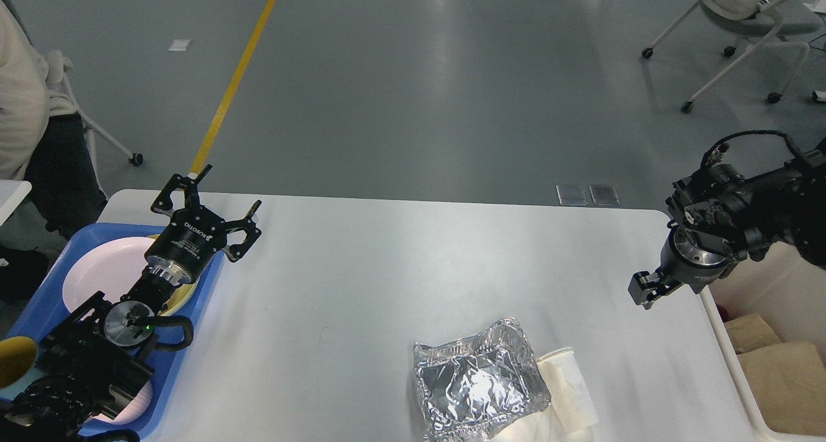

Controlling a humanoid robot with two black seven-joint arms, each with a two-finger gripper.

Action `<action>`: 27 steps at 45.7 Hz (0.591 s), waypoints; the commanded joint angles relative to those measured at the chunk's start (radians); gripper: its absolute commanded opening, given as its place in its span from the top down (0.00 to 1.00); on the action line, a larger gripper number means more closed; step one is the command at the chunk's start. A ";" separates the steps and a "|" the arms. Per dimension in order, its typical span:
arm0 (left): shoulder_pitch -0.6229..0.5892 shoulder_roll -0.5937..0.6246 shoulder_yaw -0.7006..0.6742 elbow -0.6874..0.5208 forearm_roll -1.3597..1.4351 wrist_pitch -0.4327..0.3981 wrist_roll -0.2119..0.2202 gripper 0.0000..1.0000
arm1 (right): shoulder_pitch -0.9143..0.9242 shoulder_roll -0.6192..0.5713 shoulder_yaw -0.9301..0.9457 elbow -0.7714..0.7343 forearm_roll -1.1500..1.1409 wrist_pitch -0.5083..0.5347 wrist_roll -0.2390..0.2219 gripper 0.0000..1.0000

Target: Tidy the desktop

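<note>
At the far left a seated person (29,106) in a pale top is cut off by the frame edge, beside a blue tray (193,300) that holds a white plate (103,271), a yellowish dish under the arm, and a yellow-lined cup (14,361) at the near corner. The left gripper (216,193) hovers over the tray's far corner and the counter's edge, fingers spread wide, holding nothing. The counter (387,268) — white, glossy, with rounded corners — fills the middle of the view, mostly bare. Near its front edge lies a crumpled foil container (477,381), touching a flattened white paper cup (571,387) on its right. The right gripper (647,289) hangs above the counter's right edge, seen end-on and dark — I cannot tell its opening. Beside it a white bin (735,371) holds brown paper (781,377). Beyond lie grey floor (419,93), a yellow line (239,74), and a wheeled chair (742,16).
</note>
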 commanded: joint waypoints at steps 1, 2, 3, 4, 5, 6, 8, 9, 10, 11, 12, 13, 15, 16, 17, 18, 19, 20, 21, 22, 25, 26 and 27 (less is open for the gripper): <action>0.000 0.000 0.000 0.000 0.000 0.000 0.000 0.03 | 0.111 -0.006 0.001 0.127 -0.027 0.005 -0.002 0.16; 0.000 -0.001 0.000 0.000 0.000 0.000 0.000 0.03 | 0.131 -0.009 0.001 0.142 -0.029 0.006 -0.002 0.16; 0.000 0.000 0.000 0.000 0.000 0.000 0.000 0.03 | 0.153 -0.013 0.001 0.155 -0.029 0.011 -0.002 0.16; 0.000 0.000 0.000 0.000 0.000 0.000 0.000 0.03 | 0.176 -0.017 0.001 0.165 -0.029 0.017 -0.002 0.16; 0.000 0.000 0.000 0.000 0.000 0.000 0.000 0.03 | 0.196 -0.020 0.001 0.172 -0.029 0.025 -0.002 0.16; 0.000 0.000 0.000 0.000 0.000 0.000 0.000 0.03 | 0.217 -0.020 0.001 0.178 -0.029 0.035 0.000 0.16; 0.000 -0.001 0.000 0.000 0.000 0.000 0.000 0.03 | 0.252 -0.021 0.002 0.187 -0.029 0.064 0.000 0.16; 0.000 0.000 0.000 0.000 0.000 0.000 0.000 0.03 | 0.268 -0.021 0.002 0.192 -0.029 0.078 0.000 0.16; 0.000 0.000 0.000 0.000 0.000 0.000 0.000 0.03 | 0.283 -0.023 0.002 0.195 -0.029 0.093 0.000 0.16; 0.000 -0.001 0.000 0.000 0.000 0.000 0.000 0.03 | 0.297 -0.024 0.004 0.201 -0.029 0.106 -0.002 0.16; 0.000 0.000 0.000 0.000 0.000 0.000 0.000 0.03 | 0.312 -0.027 0.004 0.210 -0.027 0.117 -0.002 0.16; 0.000 0.000 0.000 0.000 0.000 0.000 0.000 0.03 | 0.323 -0.029 0.002 0.221 -0.027 0.124 -0.002 0.16; 0.000 0.000 0.000 0.000 0.000 0.000 0.000 0.03 | 0.345 -0.029 0.002 0.250 -0.027 0.132 -0.002 0.16; 0.000 0.000 0.000 0.000 0.000 0.000 0.000 0.03 | 0.354 -0.030 0.002 0.265 -0.027 0.134 -0.002 0.16; 0.000 0.000 0.000 0.000 0.000 0.000 0.000 0.03 | 0.364 -0.032 0.002 0.280 -0.026 0.134 -0.002 0.16; 0.000 0.000 0.000 0.000 0.000 0.000 0.000 0.03 | 0.374 -0.035 0.002 0.296 -0.027 0.134 -0.003 0.16; 0.000 0.000 0.000 0.000 0.000 0.000 0.000 0.03 | 0.380 -0.037 0.002 0.311 -0.027 0.134 -0.003 0.16; 0.000 0.000 0.000 0.000 0.000 0.000 0.000 0.03 | 0.384 -0.038 0.004 0.326 -0.027 0.134 -0.003 0.16; 0.000 0.000 0.000 0.000 0.000 0.000 0.000 0.03 | 0.386 -0.038 0.004 0.339 -0.027 0.134 -0.005 0.16; 0.000 0.000 0.000 0.000 0.000 0.000 0.000 0.03 | 0.386 -0.040 0.005 0.350 -0.027 0.134 -0.005 0.16; 0.000 0.000 0.000 0.000 0.000 0.000 0.000 0.03 | 0.388 -0.037 0.013 0.380 -0.027 0.134 -0.014 0.17; 0.000 -0.001 0.000 0.000 0.000 0.000 0.000 0.03 | 0.388 -0.033 0.014 0.386 -0.026 0.134 -0.014 0.17; 0.000 0.000 0.000 0.000 0.000 0.000 0.000 0.03 | 0.388 -0.030 0.016 0.394 -0.026 0.134 -0.016 0.18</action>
